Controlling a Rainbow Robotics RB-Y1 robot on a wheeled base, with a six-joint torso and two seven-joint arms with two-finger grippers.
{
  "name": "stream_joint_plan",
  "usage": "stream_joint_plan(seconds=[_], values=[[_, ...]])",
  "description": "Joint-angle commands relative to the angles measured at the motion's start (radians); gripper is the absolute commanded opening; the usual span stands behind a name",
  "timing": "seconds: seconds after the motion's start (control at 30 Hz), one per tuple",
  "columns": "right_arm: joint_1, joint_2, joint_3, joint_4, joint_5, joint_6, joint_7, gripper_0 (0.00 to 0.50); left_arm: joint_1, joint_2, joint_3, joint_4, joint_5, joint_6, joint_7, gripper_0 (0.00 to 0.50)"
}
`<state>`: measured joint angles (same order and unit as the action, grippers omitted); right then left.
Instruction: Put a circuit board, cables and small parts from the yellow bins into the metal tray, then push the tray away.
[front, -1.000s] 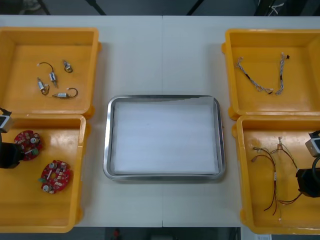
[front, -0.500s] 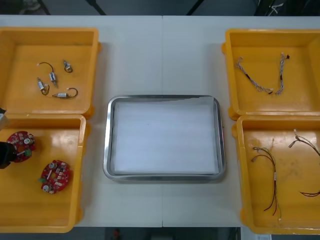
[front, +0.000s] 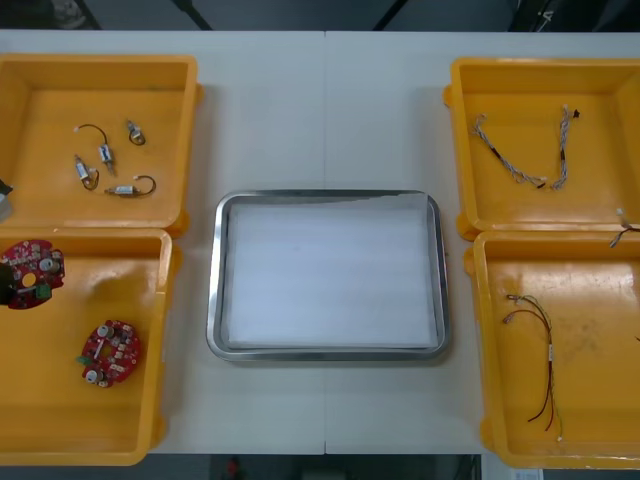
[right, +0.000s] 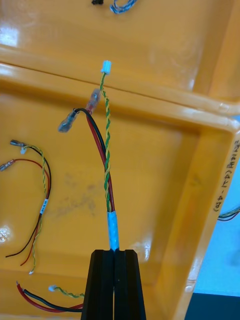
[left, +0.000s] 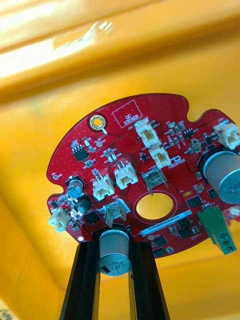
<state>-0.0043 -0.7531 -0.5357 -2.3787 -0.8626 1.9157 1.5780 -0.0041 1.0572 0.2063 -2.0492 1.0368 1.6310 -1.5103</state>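
My left end effector (left: 114, 248) grips a round red circuit board (left: 125, 145) over the near-left yellow bin (front: 158, 340); my right end effector (right: 114, 256) clamps a cable with a twisted green-and-yellow pair (right: 106, 165) over the near-right bin (front: 482, 350).

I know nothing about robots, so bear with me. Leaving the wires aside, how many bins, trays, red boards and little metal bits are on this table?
Yellow bins: 4
Metal tray: 1
Round red circuit boards: 2, one lying in the near left bin, one held in the left gripper
Small metal parts: 4, all in the far left bin
Total: 11
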Motion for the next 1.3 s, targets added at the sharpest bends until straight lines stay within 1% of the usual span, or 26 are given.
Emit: stream_joint_plan(seconds=[0.03, 0.07, 0.17, 0.2, 0.27, 0.37, 0.43, 0.53, 0.67, 0.83, 0.9, 0.93, 1.0, 1.1, 1.2, 1.27, 1.3], values=[[-0.051, -0.103, -0.033, -0.031, -0.047, 0.004, -0.041, 0.000, -0.142, 0.044, -0.039, -0.091, 0.025, 0.093, 0.157, 0.000], [-0.054, -0.111, -0.033, -0.031, -0.056, 0.004, -0.041, 0.000, -0.157, 0.044, -0.051, -0.101, 0.025, 0.104, 0.176, 0.000], [-0.059, -0.155, -0.035, -0.034, -0.111, 0.004, -0.049, 0.000, -0.243, 0.044, -0.137, -0.163, 0.023, 0.139, 0.285, 0.000], [-0.060, -0.157, -0.035, -0.036, -0.118, 0.004, -0.049, 0.000, -0.258, 0.044, -0.154, -0.171, 0.025, 0.141, 0.295, 0.000], [-0.066, -0.160, -0.035, -0.048, -0.141, 0.004, -0.049, 0.000, -0.317, 0.043, -0.222, -0.190, 0.028, 0.145, 0.346, 0.000], [-0.069, -0.161, -0.023, -0.070, -0.144, 0.004, -0.042, 0.000, -0.375, 0.037, -0.289, -0.203, 0.032, 0.144, 0.394, 0.000], [-0.077, -0.177, 0.010, -0.091, -0.138, 0.004, -0.038, 0.000, -0.439, 0.023, -0.360, -0.206, 0.034, 0.145, 0.438, 0.000], [-0.094, -0.187, 0.051, -0.108, -0.157, 0.004, -0.042, 0.000, -0.514, -0.006, -0.439, -0.213, 0.032, 0.145, 0.498, 0.000], [-0.114, -0.187, 0.080, -0.136, -0.176, 0.004, -0.038, 0.000, -0.602, -0.068, -0.538, -0.226, -0.001, 0.155, 0.599, 0.000], [-0.121, -0.187, 0.122, -0.175, -0.185, 0.004, -0.044, 0.000, -0.662, -0.138, -0.622, -0.227, -0.034, 0.159, 0.674, 0.000], [-0.131, -0.187, 0.145, -0.186, -0.185, 0.004, -0.047, 0.000, -0.672, -0.178, -0.654, -0.227, -0.058, 0.161, 0.710, 0.000], [-0.135, -0.189, 0.149, -0.186, -0.185, 0.004, -0.047, 0.000, -0.672, -0.187, -0.662, -0.229, -0.067, 0.162, 0.717, 0.000], [-0.140, -0.187, 0.157, -0.186, -0.188, 0.004, -0.049, 0.000, -0.679, -0.220, -0.705, -0.226, -0.110, 0.162, 0.734, 0.000], [-0.140, -0.187, 0.158, -0.185, -0.191, 0.004, -0.049, 0.000, -0.695, -0.244, -0.775, -0.220, -0.169, 0.162, 0.745, 0.000], [-0.140, -0.189, 0.165, -0.183, -0.208, 0.004, -0.049, 0.000, -0.711, -0.276, -0.872, -0.215, -0.245, 0.138, 0.837, 0.000], [-0.138, -0.187, 0.163, -0.183, -0.213, 0.004, -0.050, 0.000, -0.711, -0.290, -0.895, -0.212, -0.270, 0.122, 0.855, 0.000], [-0.138, -0.187, 0.163, -0.183, -0.216, 0.004, -0.049, 0.000, -0.712, -0.318, -0.923, -0.194, -0.291, 0.113, 0.866, 0.000]])
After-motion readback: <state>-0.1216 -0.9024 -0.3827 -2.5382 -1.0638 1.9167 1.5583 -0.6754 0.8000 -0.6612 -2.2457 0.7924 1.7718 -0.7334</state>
